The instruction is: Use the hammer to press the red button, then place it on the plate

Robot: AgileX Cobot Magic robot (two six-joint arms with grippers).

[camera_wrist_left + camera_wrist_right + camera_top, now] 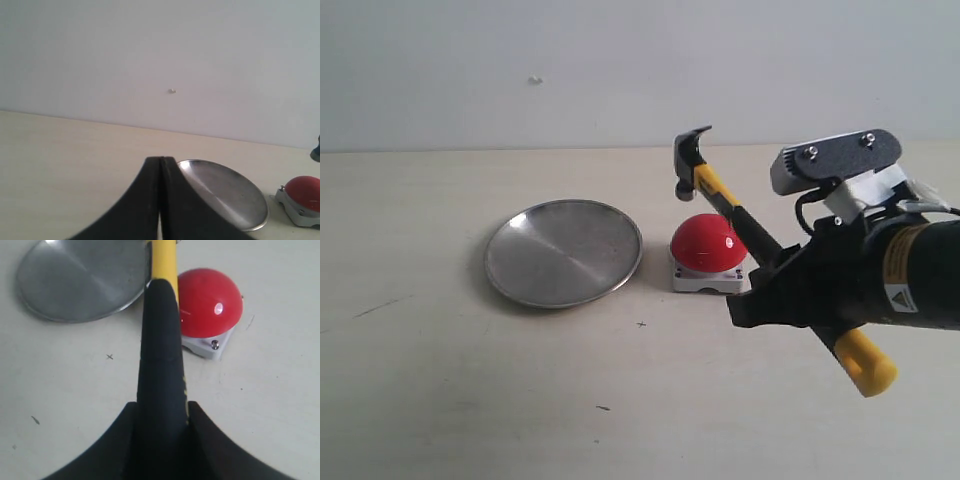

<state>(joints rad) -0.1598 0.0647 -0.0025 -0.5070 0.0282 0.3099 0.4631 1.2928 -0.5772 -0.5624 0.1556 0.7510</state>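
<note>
Red button (708, 243) below the hammer (725, 200), right claw (772, 283) clamped on its handle; off-centre, the head may glance off!

The hammer (731, 206) is up off the table and slanted, its dark claw head highest and its yellow end lowest, toward the right. The black handle has yellow accents. The head hangs just above the red button (708, 243), a glossy dome on a small square grey base standing flat on the table. Just beside the button, to its left, lies the plate (563, 252), round, shallow, brushed silver metal, with nothing on it.
</note>
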